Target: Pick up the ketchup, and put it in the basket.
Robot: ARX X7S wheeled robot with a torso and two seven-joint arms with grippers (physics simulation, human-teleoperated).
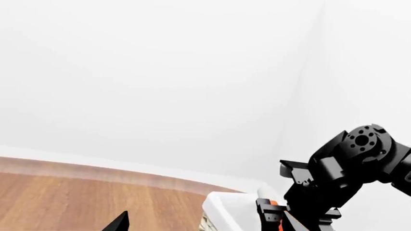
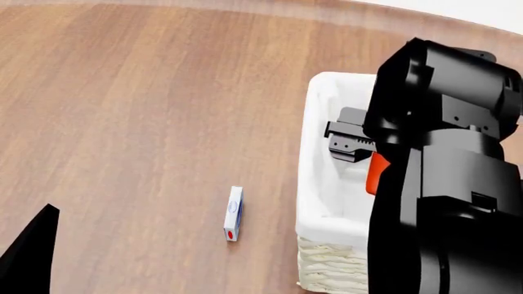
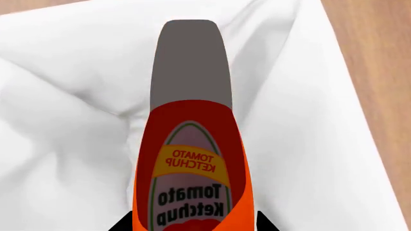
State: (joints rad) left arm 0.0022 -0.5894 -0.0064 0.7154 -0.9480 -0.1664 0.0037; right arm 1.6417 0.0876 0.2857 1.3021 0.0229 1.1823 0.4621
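The ketchup [image 3: 189, 168] is being held over the white cloth liner of the basket [image 3: 70, 96], cap pointing down into it; in the right wrist view its grey-shaded cap, orange-red body and "Tomato Ketchup" label are being shown in full, and two dark fingertips [image 3: 122, 224] of the right tool are being seen pressed at either side of the bottle's lower body, so the right tool is closed around the bottle. In the head view only a sliver of the ketchup [image 2: 376, 174] is being shown, the rest being hidden behind the black right arm; the right tool [image 2: 359, 147] is being seen there inside the basket [image 2: 315, 184], above its liner. In the left wrist view a small orange part of the ketchup [image 1: 273, 203] is being glimpsed beside the basket's white rim [image 1: 228, 209].

The right arm is being bent sharply at its wrist and reached over the basket from the robot's side. The left tool [image 1: 119, 224] is being shown as two dark tips wide apart at the picture's edge; it is open. A small white and blue box [image 2: 234, 214] is lying on the wooden tabletop [image 2: 122, 122], apart from the basket, on its left.
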